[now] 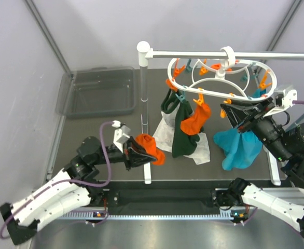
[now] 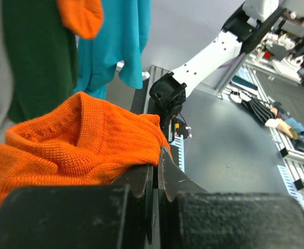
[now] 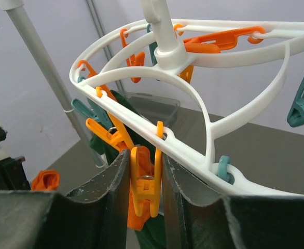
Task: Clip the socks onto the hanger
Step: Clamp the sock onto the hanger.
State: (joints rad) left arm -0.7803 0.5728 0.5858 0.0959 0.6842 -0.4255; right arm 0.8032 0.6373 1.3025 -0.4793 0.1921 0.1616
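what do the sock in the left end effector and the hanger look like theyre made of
Sock: soft knitted fabric, matte orange; ribbed stitch rows show and it bunches in folds. Hanger: probably moulded plastic, smooth white with a slight sheen, rigid curved rings.

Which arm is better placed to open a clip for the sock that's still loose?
Right. Its end effector already straddles an orange clothespin on the hanger, while the left end effector is shut on the loose sock, lower down.
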